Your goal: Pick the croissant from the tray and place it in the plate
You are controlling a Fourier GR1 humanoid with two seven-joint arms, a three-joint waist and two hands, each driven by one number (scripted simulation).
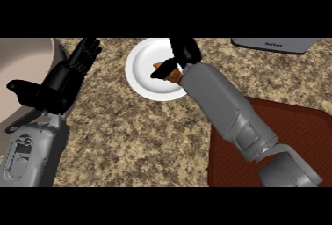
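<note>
A white plate [146, 72] sits on the speckled counter at the upper middle. My right hand [183, 52] reaches over the plate with its fingers and thumb curled round a brown croissant [171, 74], of which only a small part shows under the wrist. Whether the croissant touches the plate is hidden. A dark red tray [295, 127] lies at the lower right, under my right forearm. On the left, my left hand [65, 77] rests open with its fingers pointing up, its thumb out to the left.
A beige round vessel [23, 70] fills the upper left corner, beside my left hand. A grey appliance [276, 44] stands at the top right edge. Bare counter [142, 140] spreads between the two forearms.
</note>
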